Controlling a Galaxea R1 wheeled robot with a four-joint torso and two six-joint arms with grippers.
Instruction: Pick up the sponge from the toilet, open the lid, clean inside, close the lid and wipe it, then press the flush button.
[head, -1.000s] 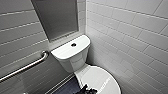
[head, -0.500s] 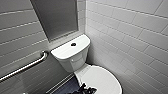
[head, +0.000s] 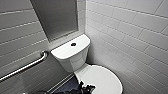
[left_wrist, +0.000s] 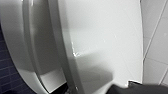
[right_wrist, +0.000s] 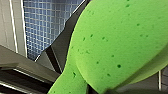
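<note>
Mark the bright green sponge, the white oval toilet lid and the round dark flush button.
bright green sponge (right_wrist: 117, 42): right wrist view, its pitted broad face.
white oval toilet lid (head: 102, 78): head view, middle of its top.
round dark flush button (head: 73, 44): head view, its centre.

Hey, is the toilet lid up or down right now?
Mostly down. In the head view the lid is tilted up a little over the bowl, hiding the inside, in front of the tank.

Head high, facing down at lid (head: 105, 77); left wrist close on it.
</note>
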